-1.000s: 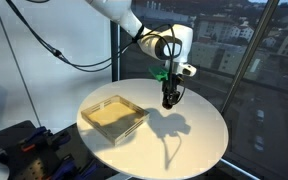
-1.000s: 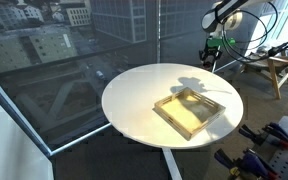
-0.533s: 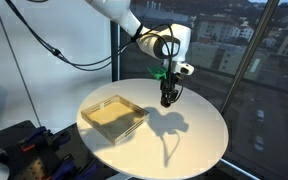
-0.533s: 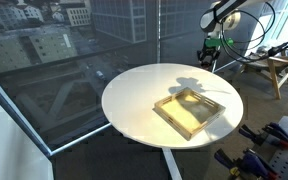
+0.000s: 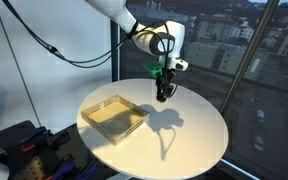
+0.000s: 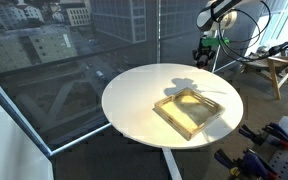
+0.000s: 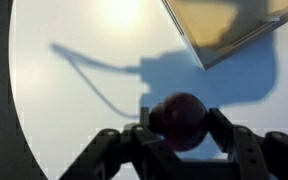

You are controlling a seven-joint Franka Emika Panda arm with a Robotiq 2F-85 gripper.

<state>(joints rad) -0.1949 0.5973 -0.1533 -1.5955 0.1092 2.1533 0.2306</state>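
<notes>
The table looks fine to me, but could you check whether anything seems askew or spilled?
Nothing stands out: the tray lies flat on the table, nothing is spilled, and the tool holds a dark ball.

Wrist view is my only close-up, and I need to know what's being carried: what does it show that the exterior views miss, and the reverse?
Only the wrist view: a dark red ball clamped between the fingers of the hand. Only the exterior views: the outer part of the arm, the full round table, city buildings outside. Both: the shallow tray and the hand's shadow on the table.
</notes>
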